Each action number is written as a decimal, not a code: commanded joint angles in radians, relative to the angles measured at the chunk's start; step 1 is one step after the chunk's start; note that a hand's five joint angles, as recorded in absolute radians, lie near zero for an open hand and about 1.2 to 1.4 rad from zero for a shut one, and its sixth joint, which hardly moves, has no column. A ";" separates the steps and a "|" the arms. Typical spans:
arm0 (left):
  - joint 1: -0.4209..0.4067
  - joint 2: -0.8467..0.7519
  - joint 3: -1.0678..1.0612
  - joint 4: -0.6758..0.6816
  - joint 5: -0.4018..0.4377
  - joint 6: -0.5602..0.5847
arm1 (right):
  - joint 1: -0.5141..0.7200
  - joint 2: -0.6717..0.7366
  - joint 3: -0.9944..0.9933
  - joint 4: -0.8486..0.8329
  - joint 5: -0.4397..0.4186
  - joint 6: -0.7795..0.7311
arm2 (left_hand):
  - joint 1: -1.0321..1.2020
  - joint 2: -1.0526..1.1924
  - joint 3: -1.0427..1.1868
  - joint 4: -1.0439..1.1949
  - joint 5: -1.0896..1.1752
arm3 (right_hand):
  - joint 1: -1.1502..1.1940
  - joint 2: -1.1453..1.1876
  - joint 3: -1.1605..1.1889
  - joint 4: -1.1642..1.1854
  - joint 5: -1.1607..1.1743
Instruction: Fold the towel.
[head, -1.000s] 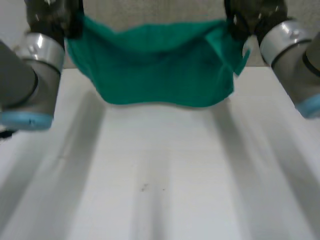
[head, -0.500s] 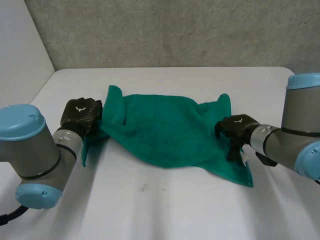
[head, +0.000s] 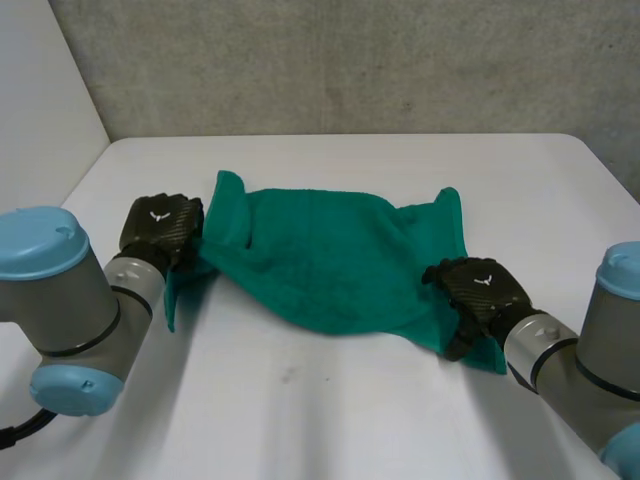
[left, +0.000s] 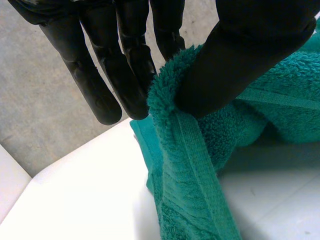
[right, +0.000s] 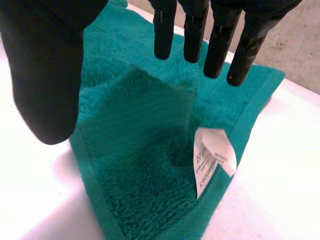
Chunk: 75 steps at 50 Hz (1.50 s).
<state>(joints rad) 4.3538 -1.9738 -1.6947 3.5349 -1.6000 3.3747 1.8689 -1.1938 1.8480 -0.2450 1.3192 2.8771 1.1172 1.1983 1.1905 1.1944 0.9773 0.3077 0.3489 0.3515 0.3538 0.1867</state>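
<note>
L fingers straight and pressed side by side, L thumb clamping a fold of towel hem against them, so that pinch is on. R fingers straight, a bit spread, R thumb well apart, nothing between them. They hover just over the cloth, w/ the white label lying past the fingertips.

What's new: a sec ago the towel hung in the air between both hands, up at the top of the head view. Half a sec ago it was already down, R hand at mid right edge. Now the R hand has let go and slid nearer the camera, to the towel's near-right corner, lower right of centre. The L hand hasn't budged, mid-left of frame, still on the left edge.

Meaning, imo: lay-out step is done, no fold made yet. R is prob. lining up a fresh grab on that corner.

Towel sits mid-table, centre of frame, mostly flat but rumpled, w/ ridges at both far corners.

L arm comes in from lower left, back of hand up. R arm comes in from the lower-right corner, hand angled in over the cloth.
</note>
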 joint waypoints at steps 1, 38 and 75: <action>0.000 -0.035 -0.002 0.001 0.000 0.006 | -0.002 0.121 -0.114 -0.014 0.031 -0.012 | 0.078 -0.003 0.005 0.001 0.043 | 0.803 0.762 0.760 0.757 0.750; 0.125 -0.091 -0.042 -0.074 0.005 0.028 | -0.100 -0.004 -0.122 -0.002 0.124 -0.153 | -0.332 -0.413 -0.406 -0.410 -0.367 | 1.089 1.047 1.045 1.042 1.035; 0.130 0.063 -0.045 -0.331 0.008 0.410 | -0.033 0.143 -0.553 0.698 0.162 -0.552 | 0.279 0.198 0.206 0.202 0.244 | 1.089 1.047 1.045 1.042 1.035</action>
<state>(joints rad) 4.4906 -1.7102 -1.8458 3.1095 -1.5873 3.7854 1.7947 -1.1423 1.4209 0.5436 1.4456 2.2673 1.1477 1.1952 1.1905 1.1937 0.9501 0.9641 1.1692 1.1802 1.1905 0.9755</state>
